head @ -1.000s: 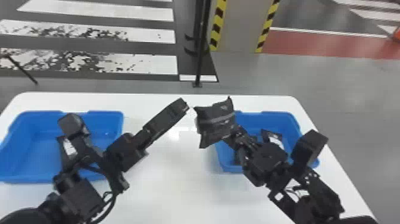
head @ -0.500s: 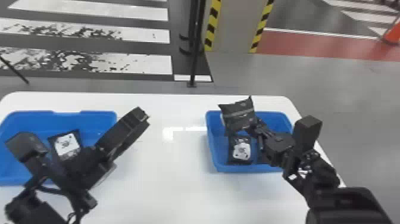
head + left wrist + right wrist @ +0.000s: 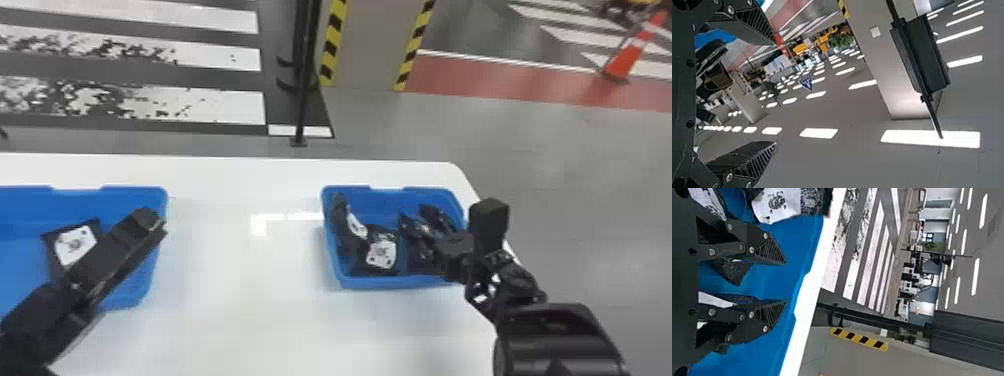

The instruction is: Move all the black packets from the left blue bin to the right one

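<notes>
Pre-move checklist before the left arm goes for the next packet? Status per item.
1. Left gripper open and empty: ok, fingers apart, nothing between the tips.
2. Left gripper lined up with the packet in the left bin: not ok, tips are off to its right, near the bin's right rim.
3. Whole left bin in sight: cannot tell what else it holds; the arm covers part and the head view cuts it off.
4. Right gripper released: ok, fingers apart, nothing between the tips.
5. Right gripper clear of the right bin: not ok, it reaches in over the packets.
</notes>
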